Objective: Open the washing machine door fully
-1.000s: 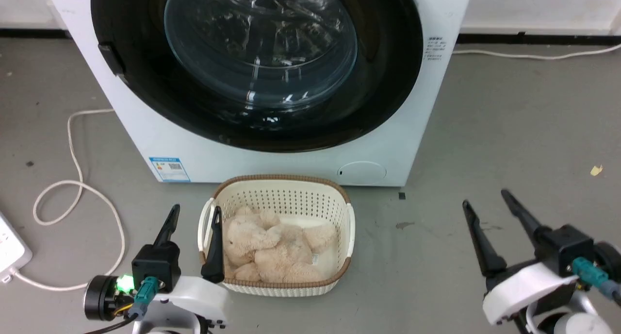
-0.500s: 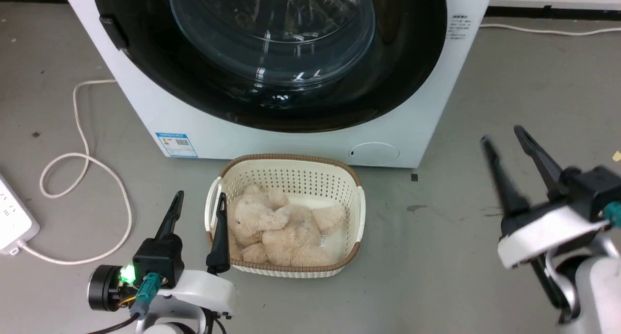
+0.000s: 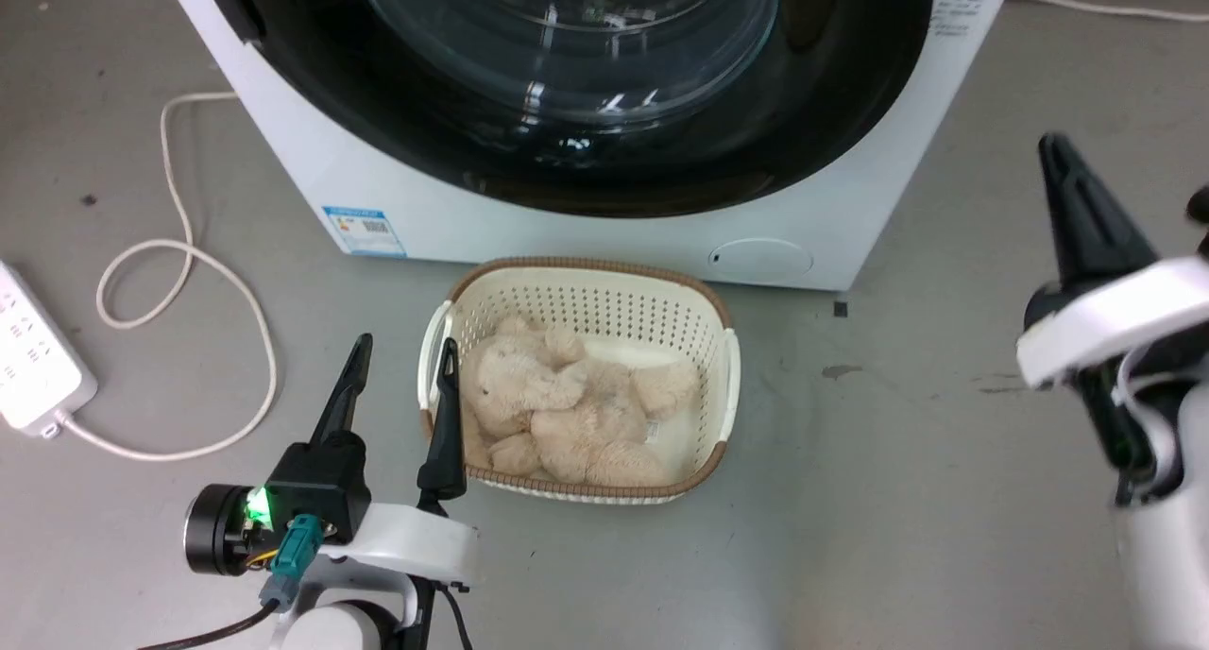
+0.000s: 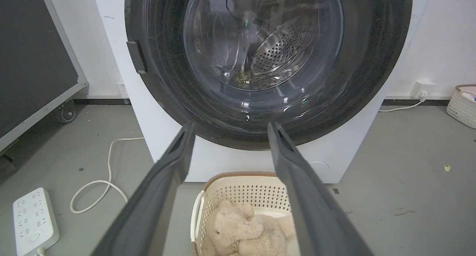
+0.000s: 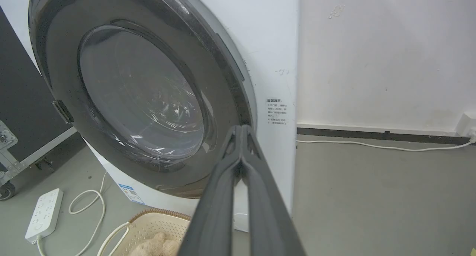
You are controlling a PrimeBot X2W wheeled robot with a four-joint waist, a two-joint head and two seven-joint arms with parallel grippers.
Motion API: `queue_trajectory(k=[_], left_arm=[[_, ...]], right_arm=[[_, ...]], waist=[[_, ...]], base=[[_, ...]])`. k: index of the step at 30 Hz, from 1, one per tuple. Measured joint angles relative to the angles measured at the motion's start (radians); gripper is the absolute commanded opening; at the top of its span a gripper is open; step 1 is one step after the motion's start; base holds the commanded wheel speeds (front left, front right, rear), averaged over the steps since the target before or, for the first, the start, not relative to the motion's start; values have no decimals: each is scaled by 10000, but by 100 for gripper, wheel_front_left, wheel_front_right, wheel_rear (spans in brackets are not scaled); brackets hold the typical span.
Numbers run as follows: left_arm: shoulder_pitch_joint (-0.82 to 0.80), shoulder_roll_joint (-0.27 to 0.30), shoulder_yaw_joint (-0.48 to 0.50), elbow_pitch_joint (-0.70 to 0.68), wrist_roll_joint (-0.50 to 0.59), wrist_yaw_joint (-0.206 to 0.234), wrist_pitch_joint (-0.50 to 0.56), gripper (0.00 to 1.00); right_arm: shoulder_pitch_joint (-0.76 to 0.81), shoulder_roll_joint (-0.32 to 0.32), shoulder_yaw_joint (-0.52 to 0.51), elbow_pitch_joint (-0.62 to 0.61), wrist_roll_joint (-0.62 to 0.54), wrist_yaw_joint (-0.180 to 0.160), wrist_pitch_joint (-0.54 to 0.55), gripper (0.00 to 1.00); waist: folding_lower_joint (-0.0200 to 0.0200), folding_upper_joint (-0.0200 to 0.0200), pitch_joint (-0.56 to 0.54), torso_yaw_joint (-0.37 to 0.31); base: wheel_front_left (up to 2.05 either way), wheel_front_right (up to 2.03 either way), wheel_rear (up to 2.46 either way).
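The washing machine door (image 3: 425,130) is a glossy black disc with a clear glass bowl centre, and it lies flush against the white machine front (image 3: 567,239). The door (image 4: 167,99) also faces the left wrist view, with a dark latch piece on its left rim. My left gripper (image 3: 406,346) is open and low, in front of the basket and well short of the door. My right gripper (image 3: 1053,145) is raised at the right, off the machine's right corner. In the right wrist view its fingertips (image 5: 241,127) meet, shut on nothing, with the door (image 5: 48,62) beyond them.
A cream basket (image 3: 723,385) holding a beige plush toy (image 3: 557,414) stands on the floor just before the machine. A white power strip (image 3: 33,357) and looped cable (image 3: 179,253) lie at the left. A small round service flap (image 3: 760,256) sits at the machine's lower right.
The head camera has tilted, shifting the whole picture. My right arm has risen toward the machine's right side and its fingers have gone from open to shut. The left gripper has stayed put.
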Motion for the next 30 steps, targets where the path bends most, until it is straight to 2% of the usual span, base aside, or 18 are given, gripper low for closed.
queue_trajectory(k=[13, 23, 30], left_arm=[[-245, 0, -173, -247, -105, 263, -263, 100], [-491, 0, -272, -407, -105, 303, -451, 100], [-608, 0, -512, -462, -209, 439, -621, 100]], right_arm=[[-2384, 203, -984, 2080, 2104, -6, 1187, 0], [-4280, 196, -1415, 3244, 3214, -6, 2031, 0], [-5640, 6, -2238, 4869, 4171, -8, 2917, 0]], waist=[[0, 0, 731, 324], [0, 0, 1292, 610], [0, 0, 1582, 873]], base=[[0, 0, 0], [0, 0, 0], [0, 0, 0]])
